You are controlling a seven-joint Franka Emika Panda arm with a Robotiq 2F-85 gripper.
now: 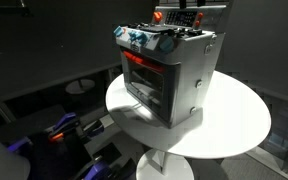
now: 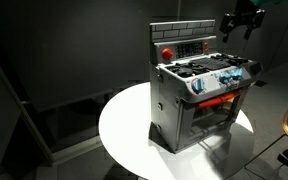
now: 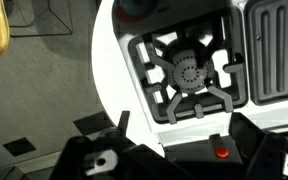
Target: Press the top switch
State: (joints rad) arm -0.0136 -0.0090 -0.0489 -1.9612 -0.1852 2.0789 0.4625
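Switch (image 2: 167, 50), small and red, on upright back panel of toy stove (image 2: 199, 100) atop round table (image 2: 124, 130). Stiff plastic, probably light body: press squarely, gently. Gripper (image 2: 238, 28) hovering above; finger spacing impossible to tell.

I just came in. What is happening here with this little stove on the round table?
A robot arm is working over a toy stove that stands on a round white table. Its gripper hangs in the air above the stove's back panel and holds nothing. It is apart from the red button on that panel, so nothing is pressed yet. The wrist view looks down on a burner. Whether the jaws are open is unclear.
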